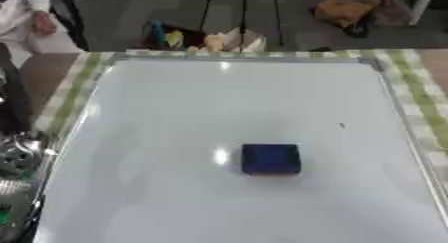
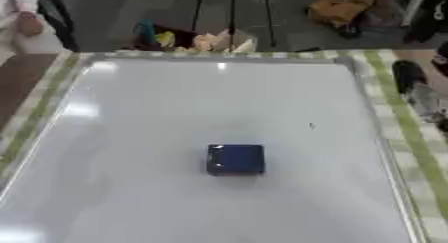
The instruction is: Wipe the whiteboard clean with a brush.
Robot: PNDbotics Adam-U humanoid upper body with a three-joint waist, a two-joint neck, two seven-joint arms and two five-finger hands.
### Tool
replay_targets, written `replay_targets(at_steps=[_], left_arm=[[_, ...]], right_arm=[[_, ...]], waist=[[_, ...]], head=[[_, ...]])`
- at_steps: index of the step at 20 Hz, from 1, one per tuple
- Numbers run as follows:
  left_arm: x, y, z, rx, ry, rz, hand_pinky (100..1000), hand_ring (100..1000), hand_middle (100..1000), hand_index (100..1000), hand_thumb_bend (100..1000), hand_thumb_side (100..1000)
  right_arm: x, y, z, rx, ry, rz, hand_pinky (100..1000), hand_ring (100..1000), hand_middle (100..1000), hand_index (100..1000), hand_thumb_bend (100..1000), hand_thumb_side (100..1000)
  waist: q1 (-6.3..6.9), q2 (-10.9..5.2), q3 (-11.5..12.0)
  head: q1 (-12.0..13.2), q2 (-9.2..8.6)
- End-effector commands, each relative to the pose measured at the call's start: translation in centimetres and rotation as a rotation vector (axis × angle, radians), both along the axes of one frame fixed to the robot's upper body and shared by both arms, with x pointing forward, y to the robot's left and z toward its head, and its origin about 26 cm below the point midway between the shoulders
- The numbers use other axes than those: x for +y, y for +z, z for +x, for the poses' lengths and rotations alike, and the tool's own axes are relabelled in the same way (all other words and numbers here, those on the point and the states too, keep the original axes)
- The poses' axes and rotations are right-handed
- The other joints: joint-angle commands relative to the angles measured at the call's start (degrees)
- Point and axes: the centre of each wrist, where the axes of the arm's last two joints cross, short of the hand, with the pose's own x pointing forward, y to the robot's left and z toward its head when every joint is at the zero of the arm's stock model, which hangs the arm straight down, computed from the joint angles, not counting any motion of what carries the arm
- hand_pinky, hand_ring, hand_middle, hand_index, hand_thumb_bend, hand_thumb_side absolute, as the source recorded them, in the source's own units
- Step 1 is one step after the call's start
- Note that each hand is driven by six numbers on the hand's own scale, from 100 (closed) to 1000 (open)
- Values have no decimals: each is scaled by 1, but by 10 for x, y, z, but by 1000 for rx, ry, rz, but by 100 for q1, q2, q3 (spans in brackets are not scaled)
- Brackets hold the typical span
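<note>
White whiteboard [image 1: 175, 112] fills the table; blue brush [image 1: 270, 158] lies nearly square, untouched; left arm [image 1: 17, 162] and right arm [image 2: 420, 94] show, hands' state indiscernible

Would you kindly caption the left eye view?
Blue brush lying on a whiteboard, no hand touching it.

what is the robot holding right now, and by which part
Nothing. The blue brush lies alone on the whiteboard, untouched. The left hand and right hand sit at the board's sides.

Silver, shiny jointed left arm [image 1: 16, 157] with black parts; right arm [image 2: 418, 89] black and grey
</note>
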Motion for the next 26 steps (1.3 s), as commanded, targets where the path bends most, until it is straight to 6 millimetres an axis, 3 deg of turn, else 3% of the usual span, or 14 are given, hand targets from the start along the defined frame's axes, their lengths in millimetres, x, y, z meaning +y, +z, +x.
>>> replay_targets(at_steps=[1, 7, 16, 20, 26], left_arm=[[-1, 8, -4, -29, -12, 22, 696, 812, 745, 791, 242, 996], [-2, 8, -4, -26, -21, 24, 696, 813, 746, 791, 242, 995], [-4, 8, -4, -24, -32, 27, 696, 813, 746, 790, 241, 994], [-6, 9, -4, -23, -41, 30, 696, 814, 746, 790, 240, 993], [-8, 9, -4, -24, -53, 32, 696, 813, 746, 790, 240, 992]], right_arm=[[5, 10, -4, -15, -31, -81, 763, 675, 672, 100, 100, 991], [19, 11, -2, 55, -64, -157, 787, 725, 733, 100, 149, 940], [36, 17, 1, 105, -78, -211, 788, 741, 740, 100, 226, 944], [43, 15, 8, 146, -73, -247, 790, 744, 737, 100, 255, 885], [51, 11, 24, 246, -72, -267, 800, 761, 749, 100, 293, 874]], waist=[[-26, -140, 15], [-34, -141, 63], [-57, -140, 123], [-75, -137, 176], [-94, -138, 253]], head=[[-34, -24], [-86, -44], [-128, -30], [-171, -26], [-226, -19]])
